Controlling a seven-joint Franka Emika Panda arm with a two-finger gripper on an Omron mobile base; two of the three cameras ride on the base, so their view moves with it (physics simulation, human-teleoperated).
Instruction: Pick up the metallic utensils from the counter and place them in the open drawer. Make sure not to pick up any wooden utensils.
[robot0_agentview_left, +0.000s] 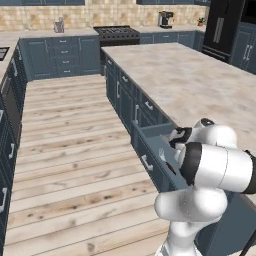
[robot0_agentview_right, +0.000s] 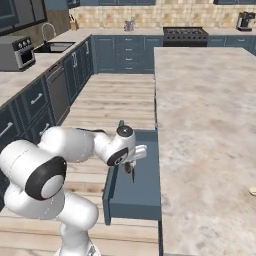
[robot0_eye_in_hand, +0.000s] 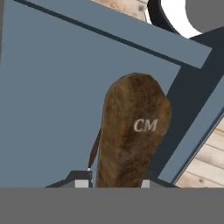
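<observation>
Hanging over the open drawer (robot0_agentview_right: 134, 192), the gripper (robot0_agentview_right: 131, 168) pinches a knife (robot0_eye_in_hand: 131, 131) by its dark brown handle, which is marked "CM" in the hand view and sits upright between the two fingertips (robot0_eye_in_hand: 81, 181). In the right base view the knife (robot0_agentview_right: 131, 170) points down from the gripper toward the drawer's blue-grey floor, its lower end inside the box outline, well short of the flat blue front. In the left base view the gripper (robot0_agentview_left: 172, 142) sits just above the open drawer (robot0_agentview_left: 150, 150), partly hidden by the arm's white links. The drawer juts out from the island's dark blue cabinets, beside the plank floor (robot0_agentview_left: 70, 165). The marbled stone surface (robot0_agentview_right: 200, 110) lies just beside it to the right; a small pale object (robot0_agentview_right: 252, 190) rests at its far right edge, too cropped to identify.
</observation>
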